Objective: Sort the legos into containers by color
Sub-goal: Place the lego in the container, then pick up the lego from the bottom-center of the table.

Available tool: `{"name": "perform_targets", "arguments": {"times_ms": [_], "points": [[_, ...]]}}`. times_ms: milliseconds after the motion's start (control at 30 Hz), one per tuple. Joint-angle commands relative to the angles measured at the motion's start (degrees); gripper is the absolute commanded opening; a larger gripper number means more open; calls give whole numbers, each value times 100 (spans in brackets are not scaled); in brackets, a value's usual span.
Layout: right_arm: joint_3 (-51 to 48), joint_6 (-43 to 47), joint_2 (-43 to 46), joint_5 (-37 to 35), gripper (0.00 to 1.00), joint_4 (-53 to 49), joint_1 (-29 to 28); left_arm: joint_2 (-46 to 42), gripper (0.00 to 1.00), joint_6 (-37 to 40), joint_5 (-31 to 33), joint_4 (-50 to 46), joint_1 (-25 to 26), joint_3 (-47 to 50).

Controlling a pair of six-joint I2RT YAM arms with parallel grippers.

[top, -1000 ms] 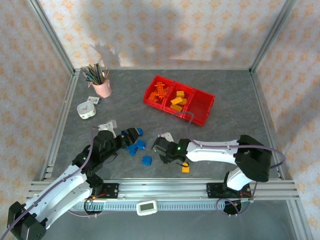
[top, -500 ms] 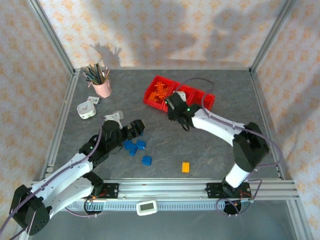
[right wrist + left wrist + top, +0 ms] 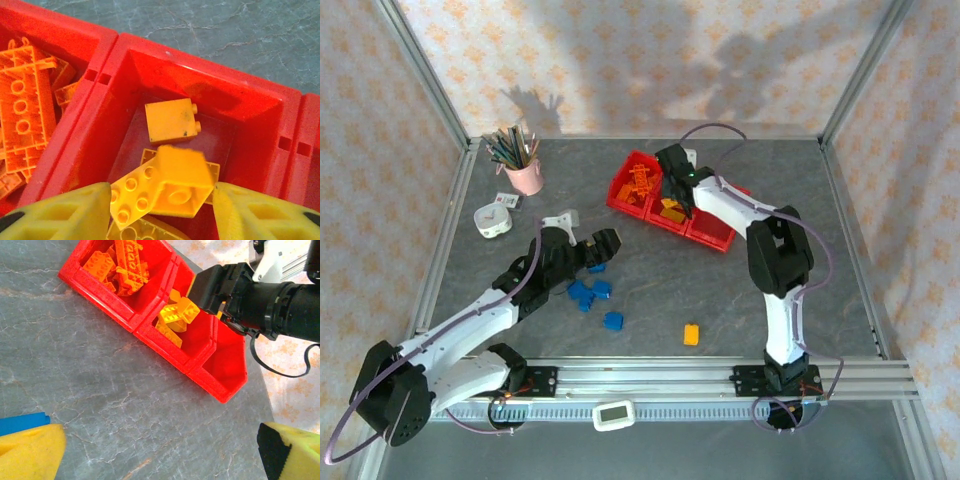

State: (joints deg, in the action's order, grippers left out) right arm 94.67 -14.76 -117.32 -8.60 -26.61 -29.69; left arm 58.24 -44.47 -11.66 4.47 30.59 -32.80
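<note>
Right gripper (image 3: 160, 199): jaws parted above the middle bin (image 3: 131, 85) of the containers (image 3: 708, 228). A yellow brick (image 3: 172, 182) sits tilted between the fingertips, apparently loose. Risk: the brick snags on a pad and rides away with the arm, or glances off the bricks directly below into the neighbouring orange-filled bin (image 3: 55, 27). Left gripper (image 3: 160, 447): jaws apart, empty. Blue bricks (image 3: 590, 292) lie just behind its fingertips, unsorted.

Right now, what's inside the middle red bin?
In the middle bin: a flat yellow-orange brick and a blurred brick between the right gripper fingers. More studs show below it; how many bricks it covers cannot be seen.
</note>
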Motion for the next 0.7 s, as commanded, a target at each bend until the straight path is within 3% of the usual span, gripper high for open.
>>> {"name": "perform_targets", "arguments": {"times_ms": [0, 267, 667], "points": [[202, 106, 139, -124, 57, -269, -45, -51, 99, 142, -82, 190, -49, -183], [-1086, -95, 1403, -82, 63, -171, -378, -400, 99, 89, -174, -18, -69, -37], [-3246, -989, 3167, -69, 69, -515, -1319, -947, 99, 172, -102, -666, -101, 379]]}}
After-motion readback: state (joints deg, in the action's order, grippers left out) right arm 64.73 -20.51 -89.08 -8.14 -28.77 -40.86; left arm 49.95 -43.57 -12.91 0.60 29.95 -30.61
